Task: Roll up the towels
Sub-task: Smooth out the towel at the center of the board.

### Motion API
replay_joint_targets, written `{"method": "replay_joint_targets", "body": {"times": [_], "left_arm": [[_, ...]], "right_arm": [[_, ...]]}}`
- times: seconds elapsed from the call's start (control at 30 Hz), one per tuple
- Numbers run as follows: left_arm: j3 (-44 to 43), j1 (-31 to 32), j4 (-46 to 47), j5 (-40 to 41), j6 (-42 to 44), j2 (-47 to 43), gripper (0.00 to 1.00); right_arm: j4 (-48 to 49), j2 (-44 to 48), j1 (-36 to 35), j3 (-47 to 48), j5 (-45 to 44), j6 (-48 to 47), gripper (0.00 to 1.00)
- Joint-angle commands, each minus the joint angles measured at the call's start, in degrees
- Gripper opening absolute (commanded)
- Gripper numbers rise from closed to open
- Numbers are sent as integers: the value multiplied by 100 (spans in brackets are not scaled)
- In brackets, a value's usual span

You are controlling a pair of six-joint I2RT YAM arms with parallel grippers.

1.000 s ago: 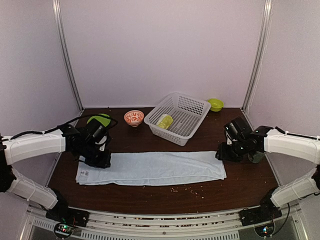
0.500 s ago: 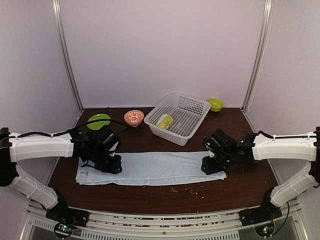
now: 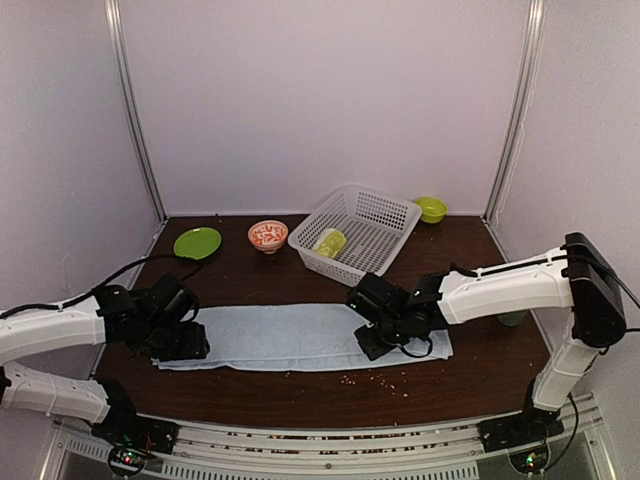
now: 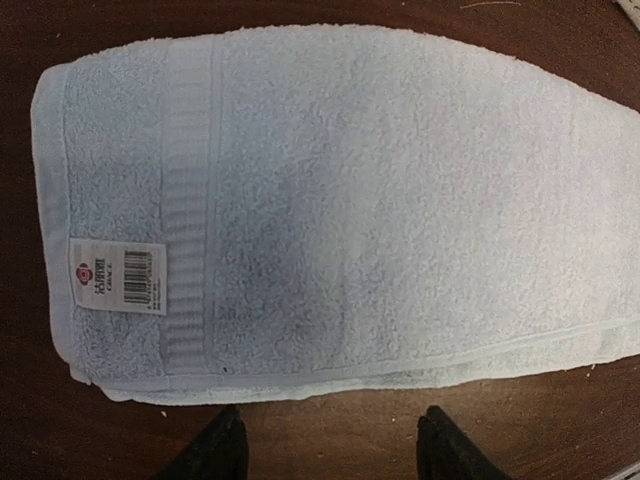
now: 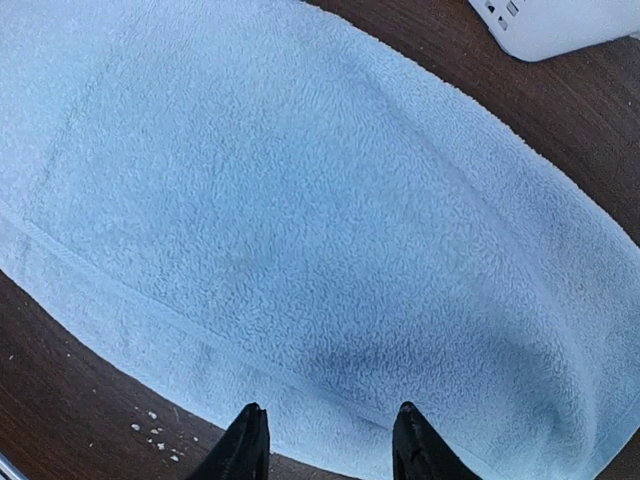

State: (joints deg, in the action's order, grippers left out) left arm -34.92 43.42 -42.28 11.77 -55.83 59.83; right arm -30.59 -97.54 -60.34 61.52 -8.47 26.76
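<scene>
Towel [image 3: 300, 337]: flat on the table [image 3: 470, 385], long side running left to right, in front of everything else.
My left gripper [image 3: 188, 342]: at the towel's left end, fingertips over bare table just off a long edge.
Tag [image 4: 115, 277]: on the towel, near its left end.
My right gripper [image 3: 372, 340]: over the towel, right of its middle, by the near edge.
Crumbs [image 3: 375, 379]: on the table just before the towel, near my right gripper.
Basket [image 3: 392, 213]: behind the towel, right of centre.
Small yellow object [image 3: 329, 242]: in the basket, at its left side.
Bowl [image 3: 267, 235]: just left of the basket.
Plate [image 3: 198, 242]: left of the bowl, behind my left gripper.
Small bowl [image 3: 431, 208]: behind the basket's right corner, at the back edge.
</scene>
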Motion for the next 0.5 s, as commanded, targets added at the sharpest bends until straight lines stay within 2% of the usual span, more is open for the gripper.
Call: {"method": "replay_joint_targets", "body": {"times": [0.0, 0.3, 0.47], "left_arm": [[215, -206, 196, -75, -215, -214, 59], [105, -210, 493, -266, -52, 223, 57], [72, -211, 508, -300, 2, 301, 57]], "right_arm": [[-89, -238, -75, 122, -369, -310, 43], [-113, -410, -102, -15, -120, -426, 43], [-101, -593, -101, 30, -158, -405, 39]]}}
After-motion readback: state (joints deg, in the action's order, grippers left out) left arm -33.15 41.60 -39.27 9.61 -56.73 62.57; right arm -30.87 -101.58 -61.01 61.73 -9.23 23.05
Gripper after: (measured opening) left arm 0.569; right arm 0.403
